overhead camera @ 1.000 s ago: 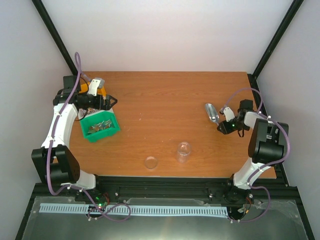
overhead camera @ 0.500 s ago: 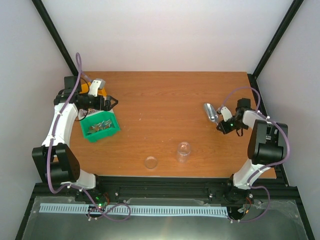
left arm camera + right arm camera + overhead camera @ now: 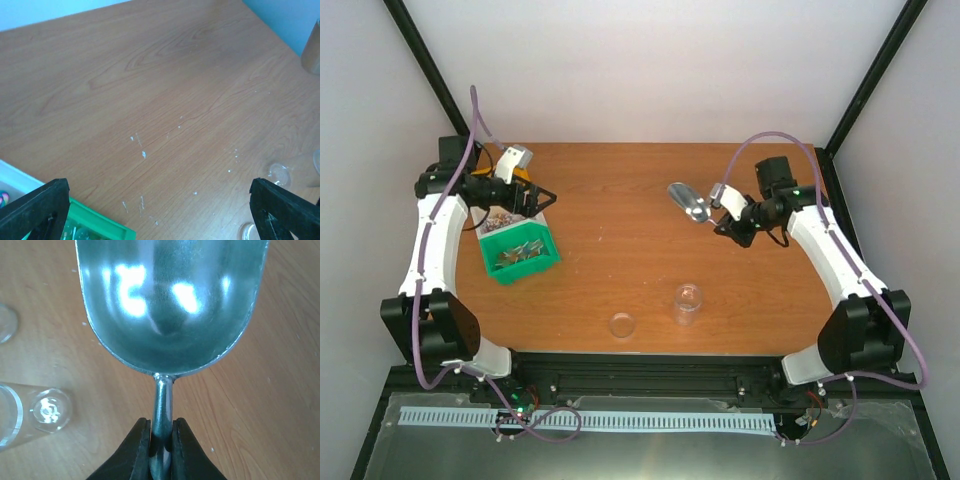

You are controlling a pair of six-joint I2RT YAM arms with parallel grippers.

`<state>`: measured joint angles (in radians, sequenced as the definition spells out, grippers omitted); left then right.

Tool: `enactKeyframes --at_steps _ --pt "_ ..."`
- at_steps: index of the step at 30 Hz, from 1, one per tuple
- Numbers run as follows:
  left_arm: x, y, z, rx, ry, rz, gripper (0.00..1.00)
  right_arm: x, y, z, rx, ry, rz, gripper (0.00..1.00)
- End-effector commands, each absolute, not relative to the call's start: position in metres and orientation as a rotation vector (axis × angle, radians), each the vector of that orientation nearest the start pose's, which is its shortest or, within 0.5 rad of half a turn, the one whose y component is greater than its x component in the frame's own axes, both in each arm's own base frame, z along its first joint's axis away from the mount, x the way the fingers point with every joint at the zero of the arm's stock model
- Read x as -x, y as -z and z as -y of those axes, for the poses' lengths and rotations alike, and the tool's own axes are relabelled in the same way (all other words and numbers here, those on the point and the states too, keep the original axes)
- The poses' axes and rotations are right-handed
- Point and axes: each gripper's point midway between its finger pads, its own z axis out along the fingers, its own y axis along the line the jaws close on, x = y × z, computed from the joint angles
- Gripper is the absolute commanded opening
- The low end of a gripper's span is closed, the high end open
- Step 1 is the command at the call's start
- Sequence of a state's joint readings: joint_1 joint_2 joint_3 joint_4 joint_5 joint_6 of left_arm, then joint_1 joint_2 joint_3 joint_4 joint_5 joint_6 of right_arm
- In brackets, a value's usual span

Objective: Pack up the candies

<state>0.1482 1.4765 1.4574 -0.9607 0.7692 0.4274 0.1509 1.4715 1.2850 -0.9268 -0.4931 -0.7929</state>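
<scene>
The candies (image 3: 518, 253), mostly shiny silver, lie in a green bin (image 3: 546, 262) at the left of the table. More candies (image 3: 500, 215) show in a pale bin just behind it. My left gripper (image 3: 538, 196) is open and empty, above the far right corner of the green bin; in its wrist view the gripper (image 3: 160, 215) has its jaws wide apart over bare wood, with the green bin's corner (image 3: 102, 224) below. My right gripper (image 3: 725, 218) is shut on the handle of the silver metal scoop (image 3: 688, 201), which is empty (image 3: 170, 300).
A small clear jar (image 3: 688, 303) stands near the front middle of the table, and its lid (image 3: 622, 325) lies to its left. Both show in the right wrist view: the jar (image 3: 30, 412) and the lid (image 3: 4, 322). Black frame posts stand at the back corners.
My right arm has swung left and toward the back of the table, carrying the scoop with it. My left gripper has shifted slightly toward the back, still open.
</scene>
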Motion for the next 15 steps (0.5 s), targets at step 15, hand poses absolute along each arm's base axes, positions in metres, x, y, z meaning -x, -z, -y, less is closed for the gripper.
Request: enactKeyframes --at_steps 15 --pt "-0.288 -0.313 0.175 -1.172 0.772 -2.027 0.98 -0.235 -0.221 -0.257 1.773 -0.423 -1.952 0.03"
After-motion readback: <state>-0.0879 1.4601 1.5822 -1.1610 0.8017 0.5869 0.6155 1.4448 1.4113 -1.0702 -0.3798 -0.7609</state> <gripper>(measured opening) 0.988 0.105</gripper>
